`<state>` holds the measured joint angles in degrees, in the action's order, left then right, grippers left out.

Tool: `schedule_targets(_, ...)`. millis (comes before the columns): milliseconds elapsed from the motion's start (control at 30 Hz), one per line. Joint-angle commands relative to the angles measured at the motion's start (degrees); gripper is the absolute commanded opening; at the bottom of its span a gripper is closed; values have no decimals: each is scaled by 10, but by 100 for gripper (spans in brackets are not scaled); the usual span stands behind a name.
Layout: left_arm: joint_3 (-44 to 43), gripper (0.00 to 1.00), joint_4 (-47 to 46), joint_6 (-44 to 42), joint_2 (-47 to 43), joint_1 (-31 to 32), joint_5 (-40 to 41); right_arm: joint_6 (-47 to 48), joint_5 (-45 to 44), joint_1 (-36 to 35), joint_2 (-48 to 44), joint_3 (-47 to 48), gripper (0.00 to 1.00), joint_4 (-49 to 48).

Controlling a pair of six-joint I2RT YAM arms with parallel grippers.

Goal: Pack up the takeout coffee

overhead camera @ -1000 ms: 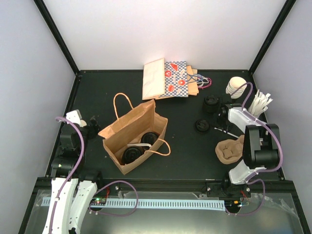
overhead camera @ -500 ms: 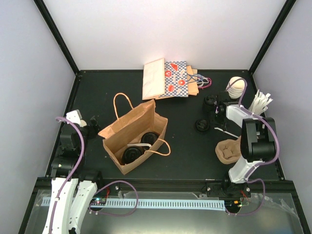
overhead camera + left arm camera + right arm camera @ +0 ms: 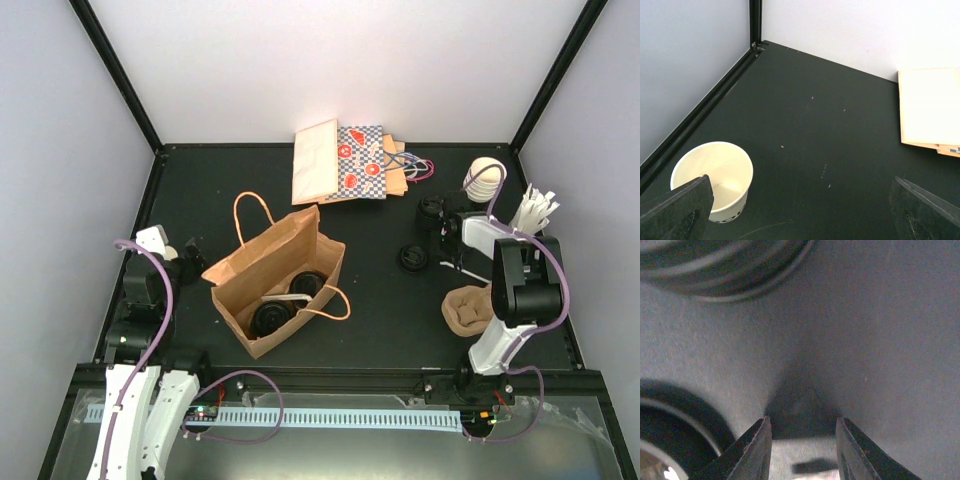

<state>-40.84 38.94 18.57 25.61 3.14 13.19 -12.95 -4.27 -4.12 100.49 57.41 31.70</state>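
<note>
An open brown paper bag (image 3: 262, 268) stands left of centre. Two round black lids (image 3: 270, 318) (image 3: 308, 283) show inside it; the cups under them are hidden from above. My right gripper (image 3: 446, 233) (image 3: 802, 442) is low over the table between two black lids (image 3: 432, 210) (image 3: 414, 257). It is open, with the end of a white stirrer showing between its fingers (image 3: 754, 450). The nearer lid (image 3: 670, 440) is at lower left in the right wrist view, the other lid (image 3: 725, 265) at the top. My left gripper (image 3: 187, 252) (image 3: 800, 220) is wide open beside an uncapped cream cup (image 3: 712, 180).
A stack of white cups (image 3: 484, 178) and white stirrers (image 3: 535, 210) are at the back right. A brown pulp carrier (image 3: 470, 308) lies near the right arm's base. Flat paper bags (image 3: 345, 162) lie at the back. The frame rail (image 3: 695, 120) runs close to the uncapped cup.
My right gripper has moved back and left, in between the two loose lids, and its jaws have narrowed. The left arm has not moved.
</note>
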Motion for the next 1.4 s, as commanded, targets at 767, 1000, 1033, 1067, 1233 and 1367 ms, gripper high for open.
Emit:
schedule_targets(767, 0, 99, -13, -8, -3, 4, -2, -583, -109, 17, -132, 4, 93, 168)
schedule_targets(1000, 1, 99, -14, -8, -9, 4, 0, -677, -40, 18, -89, -49, 73, 89)
schedule_targets(1033, 1, 99, -14, -8, -9, 4, 0, -682, -33, 18, -82, -56, 73, 80)
schedule_targets(1067, 1, 99, -13, -9, -11, 3, 0, -687, -27, 18, -77, -63, 73, 73)
schedule_targets(1233, 1, 99, -14, -8, -12, 4, 1, -707, -20, 24, -70, -104, 68, 13)
schedule_targets(1367, 1, 99, -14, -8, -10, 7, 1, -692, -23, 41, -56, -79, 46, 29)
